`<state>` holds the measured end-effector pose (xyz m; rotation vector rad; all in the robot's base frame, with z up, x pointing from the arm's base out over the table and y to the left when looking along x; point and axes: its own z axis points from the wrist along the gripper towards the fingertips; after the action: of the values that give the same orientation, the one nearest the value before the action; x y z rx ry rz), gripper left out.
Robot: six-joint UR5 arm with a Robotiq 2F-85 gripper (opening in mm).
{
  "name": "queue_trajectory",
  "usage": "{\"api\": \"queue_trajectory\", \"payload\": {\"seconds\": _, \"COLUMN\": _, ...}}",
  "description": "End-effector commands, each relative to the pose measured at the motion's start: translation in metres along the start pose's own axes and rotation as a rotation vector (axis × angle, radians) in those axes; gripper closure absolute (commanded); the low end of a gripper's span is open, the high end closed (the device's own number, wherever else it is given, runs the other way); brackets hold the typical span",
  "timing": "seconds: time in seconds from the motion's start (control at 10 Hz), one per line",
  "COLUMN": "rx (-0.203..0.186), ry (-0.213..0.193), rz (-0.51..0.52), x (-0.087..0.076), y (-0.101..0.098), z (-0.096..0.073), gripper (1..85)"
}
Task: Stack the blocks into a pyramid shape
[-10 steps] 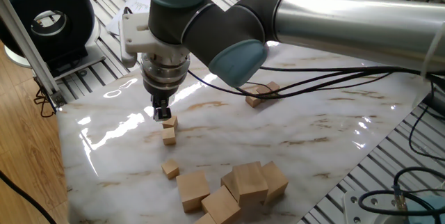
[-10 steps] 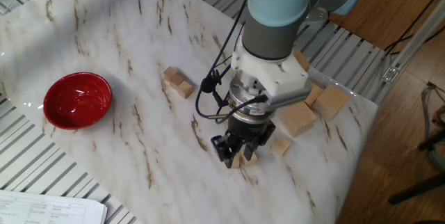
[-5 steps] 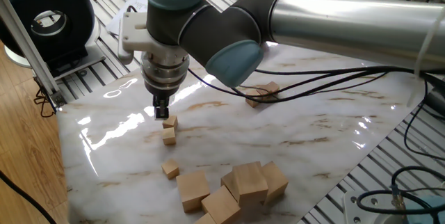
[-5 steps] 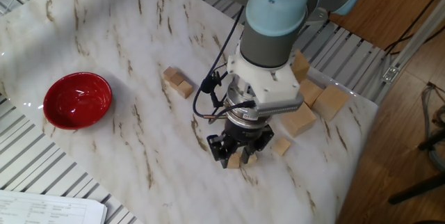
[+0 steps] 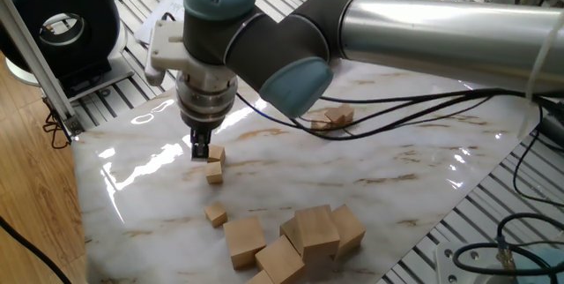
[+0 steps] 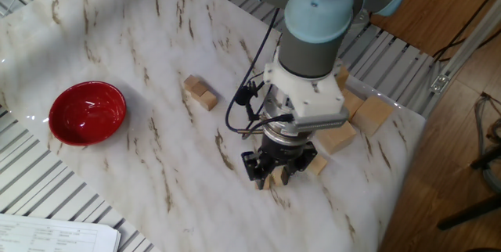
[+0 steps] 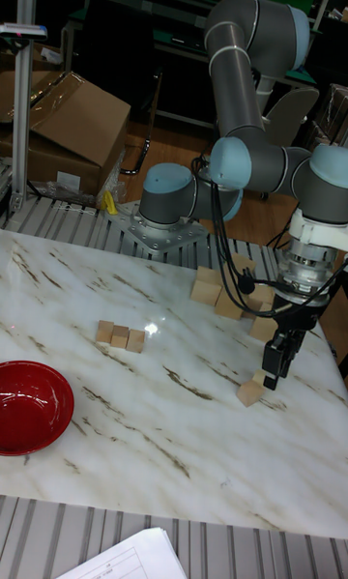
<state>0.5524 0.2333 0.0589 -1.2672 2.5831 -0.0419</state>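
Three small tan blocks (image 7: 120,336) lie in a row at the far side, also visible as blocks (image 6: 200,93) near the bowl and blocks (image 5: 330,118) behind the arm. Two more small blocks touch each other: one block (image 5: 215,154) and another block (image 5: 213,173). A single block (image 5: 216,213) lies nearer the big cubes. My gripper (image 5: 201,150) hangs low right at the touching pair. In the other fixed view the gripper (image 6: 275,175) has its jaws apart above the blocks (image 6: 272,181). It holds nothing lifted.
A red bowl (image 6: 88,113) sits at one end of the marble table (image 6: 141,41). Several larger wooden cubes (image 5: 300,235) are heaped near the table edge, close to the gripper. Cables trail over the tabletop behind the arm.
The gripper has shifted slightly sideways and sunk barely lower above the touching pair of blocks. The blocks have not moved.
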Motion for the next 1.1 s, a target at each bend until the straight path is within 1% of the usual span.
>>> {"api": "queue_trajectory", "payload": {"seconds": 0.0, "rx": 0.014, "ry": -0.014, "rz": 0.01, "x": -0.004, "y": 0.016, "z": 0.013, "gripper": 37.7}}
{"api": "queue_trajectory", "payload": {"seconds": 0.1, "rx": 0.024, "ry": -0.006, "rz": 0.002, "x": -0.004, "y": 0.016, "z": 0.015, "gripper": 38.3}}
{"api": "queue_trajectory", "payload": {"seconds": 0.2, "rx": 0.02, "ry": -0.014, "rz": 0.016, "x": -0.008, "y": 0.02, "z": 0.018, "gripper": 38.3}}
{"api": "queue_trajectory", "payload": {"seconds": 0.6, "rx": 0.034, "ry": -0.033, "rz": 0.036, "x": -0.023, "y": 0.029, "z": 0.03, "gripper": 39.0}}
{"api": "queue_trajectory", "payload": {"seconds": 0.8, "rx": 0.044, "ry": -0.038, "rz": 0.025, "x": -0.023, "y": 0.029, "z": 0.037, "gripper": 40.3}}
{"api": "queue_trajectory", "payload": {"seconds": 1.0, "rx": 0.049, "ry": -0.044, "rz": 0.013, "x": -0.017, "y": 0.026, "z": 0.043, "gripper": 41.3}}
